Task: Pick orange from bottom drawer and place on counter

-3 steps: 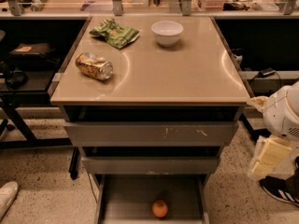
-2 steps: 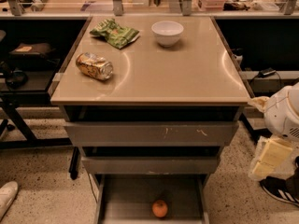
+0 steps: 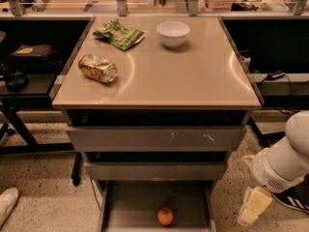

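- Gripper [image 3: 252, 208]: low at the right of the frame, hanging from the white arm [image 3: 285, 159], pale yellow, pointed down over the speckled floor [image 3: 43, 197].
- Gripper state: fully open.
- Gripper contact: it appears to be clear of the cabinet, to the right of the bottom drawer's side wall, and nothing can be seen in its grasp.
- Orange [image 3: 165, 216]: lies on the flat grey floor of the bottom drawer [image 3: 130, 202], about midway between the side walls, well apart from the gripper.
- Bottom drawer: pulled out toward the camera; its near end is cut by the frame edge.
- Middle drawer [image 3: 154, 171] and top drawer [image 3: 154, 138]: each out a little, scuffed grey fronts showing.
- Counter [image 3: 188, 76]: carries a crushed gold can [image 3: 98, 68] on its side at left, a green packet [image 3: 119, 33] at back left, and a white bowl [image 3: 173, 33] upright at back centre.
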